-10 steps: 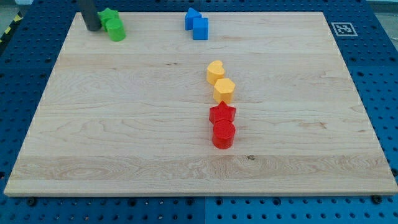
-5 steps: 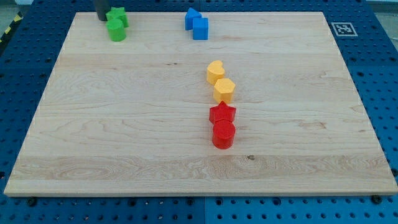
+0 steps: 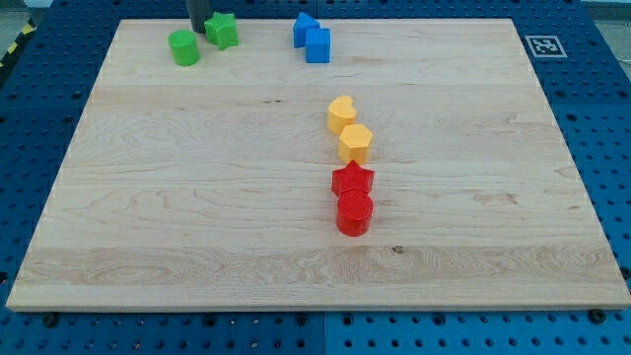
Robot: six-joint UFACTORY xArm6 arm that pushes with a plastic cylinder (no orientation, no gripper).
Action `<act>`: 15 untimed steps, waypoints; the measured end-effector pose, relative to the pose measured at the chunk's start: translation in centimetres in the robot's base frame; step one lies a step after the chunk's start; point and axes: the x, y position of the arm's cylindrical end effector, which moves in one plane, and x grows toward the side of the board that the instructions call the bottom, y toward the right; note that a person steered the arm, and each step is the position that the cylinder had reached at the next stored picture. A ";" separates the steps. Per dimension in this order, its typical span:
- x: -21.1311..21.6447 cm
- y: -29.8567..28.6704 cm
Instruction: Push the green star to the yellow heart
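Observation:
The green star (image 3: 223, 31) sits near the board's top edge, left of centre. My tip (image 3: 198, 29) touches its left side, coming down from the view's top. The yellow heart (image 3: 341, 113) lies near the board's middle, well down and to the right of the star. A green cylinder (image 3: 183, 47) stands just left of and below my tip, apart from the star.
Two blue blocks (image 3: 313, 38) sit at the top centre, right of the star. A yellow hexagon (image 3: 356, 143) touches the heart from below. A red star (image 3: 352, 180) and a red cylinder (image 3: 354, 213) follow below it. The wooden board (image 3: 197, 217) lies on a blue pegboard.
My tip has moved right along the top edge, pushing the green star right and away from the green cylinder. The other blocks have not moved.

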 end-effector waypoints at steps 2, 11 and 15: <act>-0.3 0.5; 4.8 9.0; 7.9 13.2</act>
